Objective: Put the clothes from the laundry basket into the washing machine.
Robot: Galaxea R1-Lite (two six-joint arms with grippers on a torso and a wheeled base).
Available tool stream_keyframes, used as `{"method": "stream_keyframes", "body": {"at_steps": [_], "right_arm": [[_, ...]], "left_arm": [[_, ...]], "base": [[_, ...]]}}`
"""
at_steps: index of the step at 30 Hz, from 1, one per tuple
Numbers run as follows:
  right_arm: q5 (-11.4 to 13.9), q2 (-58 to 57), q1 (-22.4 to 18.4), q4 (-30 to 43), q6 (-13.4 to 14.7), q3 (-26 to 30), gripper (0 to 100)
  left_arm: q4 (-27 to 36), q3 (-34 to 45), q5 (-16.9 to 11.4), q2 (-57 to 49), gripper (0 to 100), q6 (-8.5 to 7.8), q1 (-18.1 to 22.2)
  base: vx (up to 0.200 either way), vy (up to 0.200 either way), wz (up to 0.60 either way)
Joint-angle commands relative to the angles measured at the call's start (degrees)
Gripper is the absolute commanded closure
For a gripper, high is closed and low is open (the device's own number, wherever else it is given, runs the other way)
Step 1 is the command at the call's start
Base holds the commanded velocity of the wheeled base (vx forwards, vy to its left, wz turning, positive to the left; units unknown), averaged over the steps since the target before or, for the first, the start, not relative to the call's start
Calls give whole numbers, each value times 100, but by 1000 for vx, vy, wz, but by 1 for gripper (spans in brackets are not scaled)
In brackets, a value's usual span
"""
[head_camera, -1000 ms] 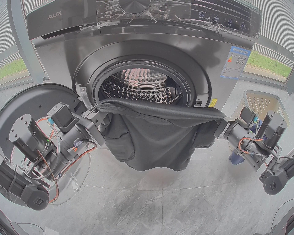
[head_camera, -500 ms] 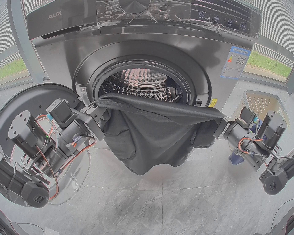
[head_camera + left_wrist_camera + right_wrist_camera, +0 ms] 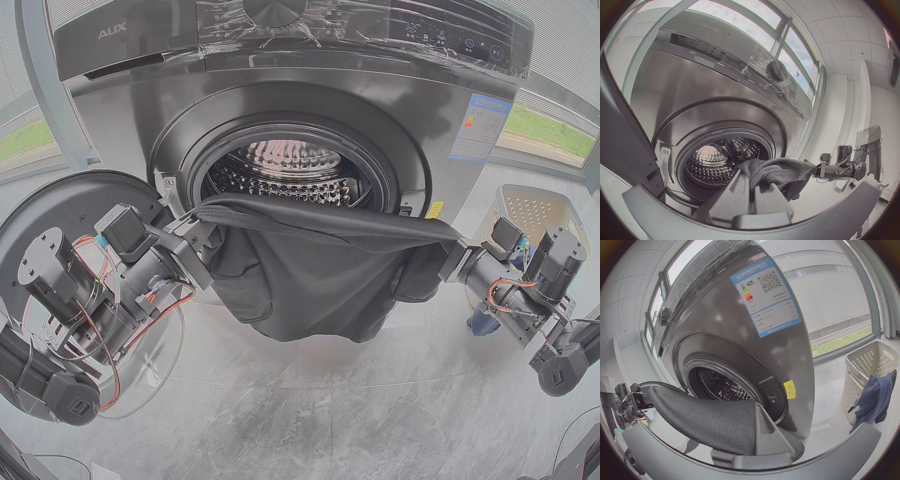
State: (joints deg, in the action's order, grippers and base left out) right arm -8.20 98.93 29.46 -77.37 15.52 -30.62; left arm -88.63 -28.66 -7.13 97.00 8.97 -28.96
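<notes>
A black garment [image 3: 306,269] hangs stretched between both grippers in front of the washing machine [image 3: 294,94], its top edge level with the lower rim of the open drum [image 3: 281,175]. My left gripper [image 3: 197,228] is shut on the garment's left end [image 3: 775,170], and my right gripper [image 3: 451,250] is shut on its right end [image 3: 718,424]. The cloth's body sags down toward the floor. The beige laundry basket [image 3: 537,215] stands on the floor at the right, with a dark blue garment [image 3: 875,396] draped over its rim.
The machine's round door [image 3: 69,212] is swung open at the left, behind my left arm. Grey marbled floor [image 3: 312,412] lies below the hanging cloth. Windows run behind the machine.
The garment's hanging bottom has swung, dipping lower half a second ago and now sitting higher again. My left gripper has stayed at about the same height; my right arm has barely shifted.
</notes>
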Motion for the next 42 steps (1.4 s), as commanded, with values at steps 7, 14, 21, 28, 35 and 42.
{"method": "stream_keyframes", "body": {"at_steps": [7, 14, 21, 28, 35, 42], "right_arm": [[3, -172, -64, 73, -5, -49, 100], [3, -198, -64, 65, -14, -75, 100], [3, -172, -20, 56, -40, -67, 100], [-41, 4, 165, 21, -40, 30, 100], [-58, 355, 534, -41, -31, 232, 100], [-58, 1102, 754, -375, -216, 153, 100]], "left_arm": [[3, 89, 10, 47, 100, -1, 14], [-6, 89, 19, 109, 100, -18, 14], [-6, 89, 10, 117, 100, -18, -48], [-14, 194, 1, 188, 100, -36, -312], [-14, 229, 10, 328, 100, -106, -514], [-14, 203, 19, 399, 100, -168, -514]], "base": [[0, 0, 0], [0, 0, 0], [0, 0, 0], [0, 0, 0], [0, 0, 0], [0, 0, 0]]}}
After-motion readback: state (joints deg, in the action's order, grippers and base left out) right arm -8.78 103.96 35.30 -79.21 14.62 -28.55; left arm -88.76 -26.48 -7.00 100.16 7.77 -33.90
